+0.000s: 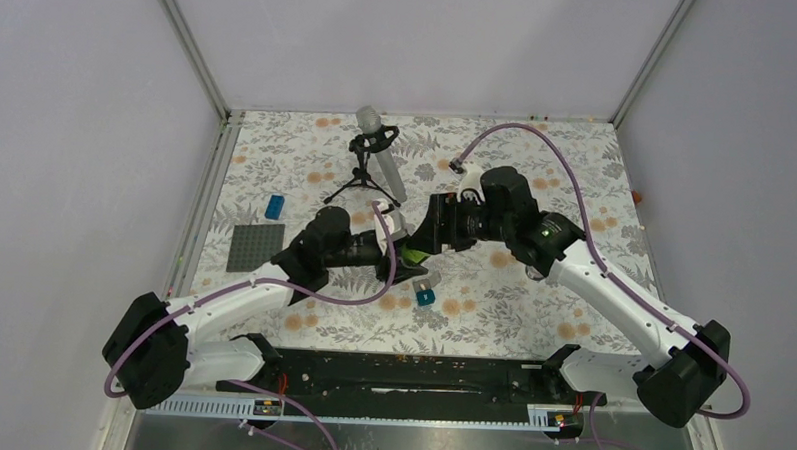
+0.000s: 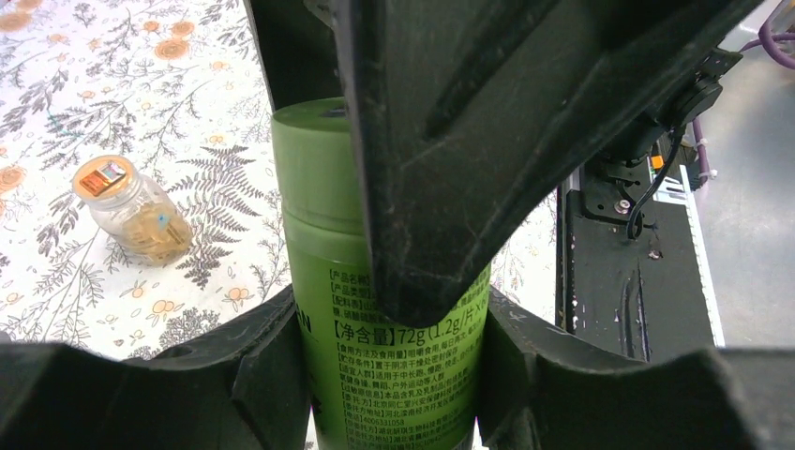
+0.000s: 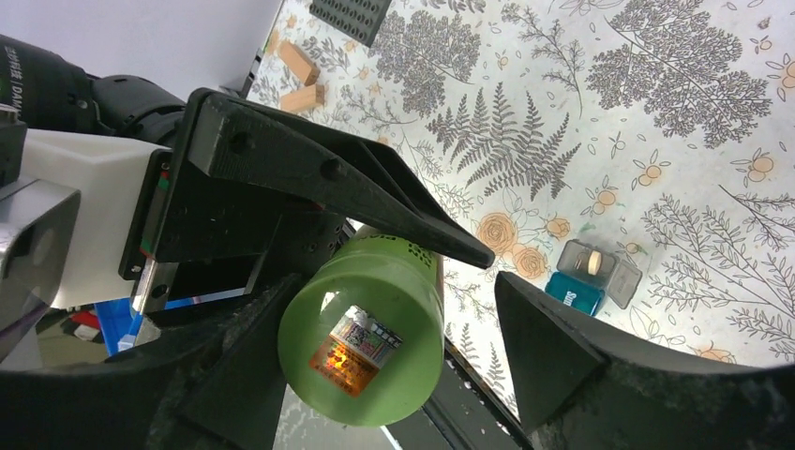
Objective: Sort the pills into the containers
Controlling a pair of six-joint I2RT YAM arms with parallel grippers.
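Observation:
A green pill bottle (image 2: 394,356) with printed text on its side is held off the table by my left gripper (image 2: 389,375), whose jaws press on both its sides. In the top view the bottle (image 1: 411,253) shows between the two arms. My right gripper (image 3: 394,300) stands open around the bottle's capped end (image 3: 361,342), with a gap at its right finger. A small teal pill box (image 3: 595,272) lies on the table with its lid open and one pale pill (image 3: 592,261) inside. A clear glass jar (image 2: 131,211) with an orange-labelled lid lies on the cloth.
A microphone on a tripod (image 1: 375,154) stands at the back middle. A blue block (image 1: 274,207) and a grey baseplate (image 1: 255,247) lie to the left. Two wooden blocks (image 3: 300,70) lie near the plate. The teal box (image 1: 426,291) sits just in front of the grippers.

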